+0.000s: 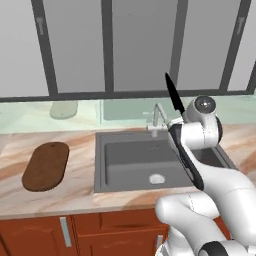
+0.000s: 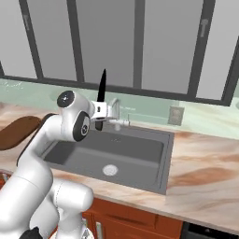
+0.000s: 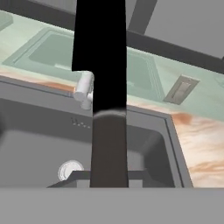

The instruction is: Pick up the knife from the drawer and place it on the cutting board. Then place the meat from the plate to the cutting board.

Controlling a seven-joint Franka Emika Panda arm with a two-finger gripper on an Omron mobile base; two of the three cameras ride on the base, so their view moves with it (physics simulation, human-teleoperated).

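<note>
My gripper (image 1: 176,124) is shut on the knife (image 1: 174,95), a slim all-black knife held upright over the sink with its pointed blade up. From the right base view the knife (image 2: 101,88) rises from the gripper (image 2: 100,117) in front of the window. In the hand view the knife (image 3: 100,57) runs up the middle, its rounded handle lowest. The dark brown cutting board (image 1: 46,165) lies flat on the counter left of the sink, well away from the gripper; its end (image 2: 16,130) shows behind the arm. The drawer, plate and meat are out of view.
A grey sink (image 1: 125,162) with a white faucet (image 1: 158,118) lies under the gripper. Marble counter (image 2: 205,172) stretches to the right, with a wall outlet (image 2: 176,115) behind it. Reddish cabinet fronts with silver handles (image 1: 65,231) run below the counter edge.
</note>
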